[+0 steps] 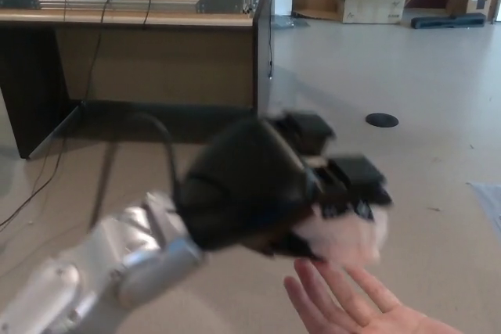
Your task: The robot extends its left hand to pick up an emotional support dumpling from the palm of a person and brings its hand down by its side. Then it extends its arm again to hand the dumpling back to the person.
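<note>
Black left robot hand, motion-blurred, fingers closed around pale dumpling, just above person's open palm. Advice: lift straight clear of palm, keep grip steady, then lower arm to side. Right robot hand unseen.

- Left hand: motion-blurred, finger outlines smeared, centre of frame.
- Dumpling: pale blur, mostly covered by the fingers.
- Person's hand: cut off by lower edge.
- Silver forearm: blurred, cropped lower left.
</note>
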Controlling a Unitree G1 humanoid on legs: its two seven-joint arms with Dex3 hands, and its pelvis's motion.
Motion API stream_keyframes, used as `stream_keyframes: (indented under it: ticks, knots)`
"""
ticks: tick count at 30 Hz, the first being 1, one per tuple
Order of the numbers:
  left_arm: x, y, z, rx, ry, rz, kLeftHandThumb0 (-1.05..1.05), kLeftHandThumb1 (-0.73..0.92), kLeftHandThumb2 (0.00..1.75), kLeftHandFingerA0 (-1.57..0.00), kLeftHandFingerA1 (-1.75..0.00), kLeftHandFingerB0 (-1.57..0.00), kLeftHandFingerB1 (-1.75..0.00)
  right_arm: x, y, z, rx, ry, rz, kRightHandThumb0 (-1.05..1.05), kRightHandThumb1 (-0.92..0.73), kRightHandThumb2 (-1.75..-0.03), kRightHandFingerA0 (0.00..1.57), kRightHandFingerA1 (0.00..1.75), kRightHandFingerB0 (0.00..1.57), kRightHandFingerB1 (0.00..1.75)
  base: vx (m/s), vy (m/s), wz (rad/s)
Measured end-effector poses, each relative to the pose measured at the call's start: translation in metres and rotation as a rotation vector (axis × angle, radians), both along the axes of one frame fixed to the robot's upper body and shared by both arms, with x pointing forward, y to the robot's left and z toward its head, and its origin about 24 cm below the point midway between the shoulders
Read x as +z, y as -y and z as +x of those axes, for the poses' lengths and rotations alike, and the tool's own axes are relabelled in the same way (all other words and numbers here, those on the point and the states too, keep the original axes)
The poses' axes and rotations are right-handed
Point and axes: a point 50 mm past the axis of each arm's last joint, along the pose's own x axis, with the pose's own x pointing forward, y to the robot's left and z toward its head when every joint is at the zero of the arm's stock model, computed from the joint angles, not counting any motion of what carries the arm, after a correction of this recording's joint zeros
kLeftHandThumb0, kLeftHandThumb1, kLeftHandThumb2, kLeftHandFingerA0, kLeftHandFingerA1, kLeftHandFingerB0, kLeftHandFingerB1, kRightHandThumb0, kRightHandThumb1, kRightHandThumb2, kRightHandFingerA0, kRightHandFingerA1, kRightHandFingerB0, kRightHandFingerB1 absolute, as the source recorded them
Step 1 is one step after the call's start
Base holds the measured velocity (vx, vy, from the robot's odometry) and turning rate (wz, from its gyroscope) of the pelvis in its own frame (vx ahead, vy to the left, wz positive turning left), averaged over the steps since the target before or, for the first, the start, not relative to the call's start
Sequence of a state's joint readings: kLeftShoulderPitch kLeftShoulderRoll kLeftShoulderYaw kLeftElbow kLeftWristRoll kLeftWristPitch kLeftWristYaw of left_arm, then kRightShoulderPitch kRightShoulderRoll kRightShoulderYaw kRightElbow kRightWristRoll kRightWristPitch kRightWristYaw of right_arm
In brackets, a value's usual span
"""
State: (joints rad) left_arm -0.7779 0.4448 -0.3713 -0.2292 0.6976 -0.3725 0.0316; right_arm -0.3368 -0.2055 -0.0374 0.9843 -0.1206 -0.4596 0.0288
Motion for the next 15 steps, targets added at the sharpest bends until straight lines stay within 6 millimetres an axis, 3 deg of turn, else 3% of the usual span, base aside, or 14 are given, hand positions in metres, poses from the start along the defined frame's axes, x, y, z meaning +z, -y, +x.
stream_keyframes:
  ticks: [7, 8, 14, 15]
  knots:
    - [0.029, -0.029, -0.007, 0.007, 0.16, -0.155, -0.18, 0.65, 0.64, -0.89, -1.75, -0.83, -1.06, -0.001, 0.0, -0.001, -0.002, -0.005, 0.0, -0.41, -0.64, -0.59, 0.78, 0.48, 0.45, 0.35, 0.0, 0.0, 0.0]
    - [0.035, -0.035, -0.009, 0.004, 0.178, -0.212, -0.13, 0.76, 0.68, -1.11, -1.27, -0.91, -0.91, -0.001, 0.0, -0.001, -0.003, -0.007, -0.001, -0.4, -0.64, -0.59, 0.79, 0.48, 0.46, 0.35, 0.0, 0.0, 0.0]
    - [0.039, -0.047, -0.014, -0.036, 0.145, -0.359, -0.13, 0.76, 0.68, -1.11, -1.27, -0.91, -0.91, -0.002, -0.001, -0.001, 0.001, -0.008, 0.001, -0.4, -0.64, -0.59, 0.79, 0.48, 0.46, 0.35, 0.0, 0.0, 0.0]
    - [0.039, -0.048, -0.015, -0.042, 0.137, -0.375, -0.19, 0.77, 0.63, -1.11, -1.26, -0.89, -0.79, -0.002, -0.001, -0.001, 0.001, -0.008, 0.001, -0.4, -0.65, -0.59, 0.79, 0.48, 0.46, 0.36, 0.0, 0.0, 0.0]
